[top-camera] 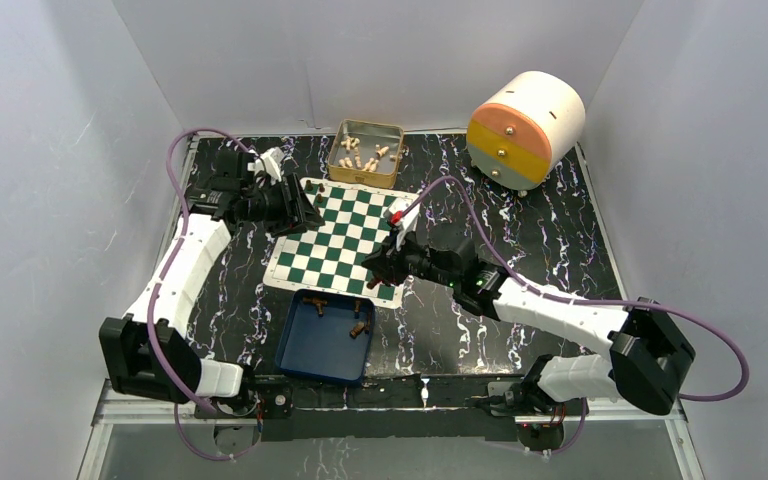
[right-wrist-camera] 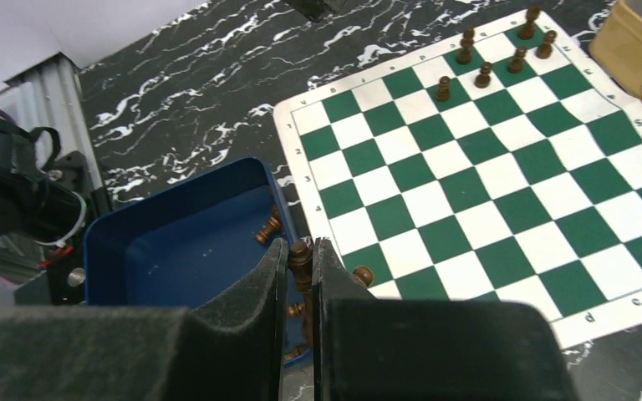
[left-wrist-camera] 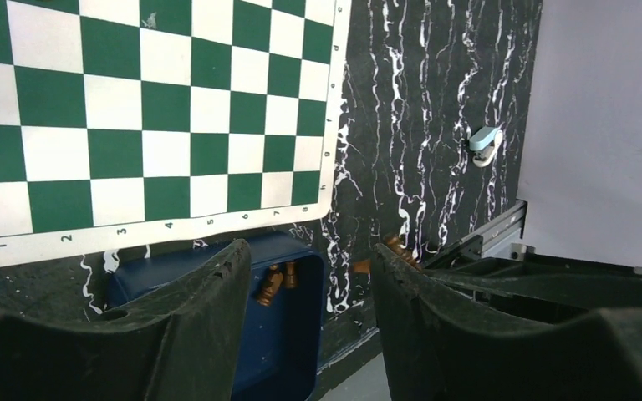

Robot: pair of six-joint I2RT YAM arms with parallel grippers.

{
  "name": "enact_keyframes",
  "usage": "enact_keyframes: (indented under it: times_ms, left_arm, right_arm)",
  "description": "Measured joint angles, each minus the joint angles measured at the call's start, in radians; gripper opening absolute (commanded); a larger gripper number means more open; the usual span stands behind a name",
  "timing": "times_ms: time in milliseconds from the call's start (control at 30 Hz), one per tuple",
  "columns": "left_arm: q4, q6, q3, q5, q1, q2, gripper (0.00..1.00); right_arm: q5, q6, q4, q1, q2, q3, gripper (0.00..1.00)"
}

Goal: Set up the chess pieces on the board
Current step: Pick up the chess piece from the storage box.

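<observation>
Pinching a chess piece (right-wrist-camera: pixel 300 249), right gripper (right-wrist-camera: pixel 299 267) overhangs board (right-wrist-camera: pixel 485 192), apparently numbered 1–8; left gripper (left-wrist-camera: pixel 309 252) gapes empty.

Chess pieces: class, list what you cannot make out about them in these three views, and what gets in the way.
Held piece: right wrist view shows only its top; the right gripper covers the rest.
Pieces in the tray: left wrist view, partly behind the left gripper, so uncountable.
Cream pieces in the tin: top view, too small to tell kinds; right wrist view cuts the tin off at its edge.
</observation>
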Motion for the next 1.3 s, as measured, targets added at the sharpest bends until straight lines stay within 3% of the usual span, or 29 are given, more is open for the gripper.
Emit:
enact_keyframes:
  times_ms: [300,667,933,1100,1300]
  left_arm:
    - [0.020,-0.019,-0.014,0.069,0.000,-0.075,0.50]
    - [0.122,-0.151,-0.198,0.249,0.000,-0.185,0.51]
    - [0.399,-0.350,-0.382,0.394,0.000,-0.297,0.53]
    - [0.505,-0.431,-0.394,0.429,0.000,-0.302,0.64]
    - [0.633,-0.521,-0.397,0.443,0.000,-0.341,0.68]
  right_arm:
    - [-0.028,0.122,0.062,0.000,0.016,0.002,0.02]
    - [0.097,0.385,0.082,0.000,-0.046,0.039,0.03]
    - [0.204,0.557,0.124,0.000,-0.089,0.053,0.03]
    - [0.237,0.619,0.169,0.000,-0.090,0.054,0.03]
    - [0.264,0.692,0.227,0.000,-0.090,0.054,0.03]
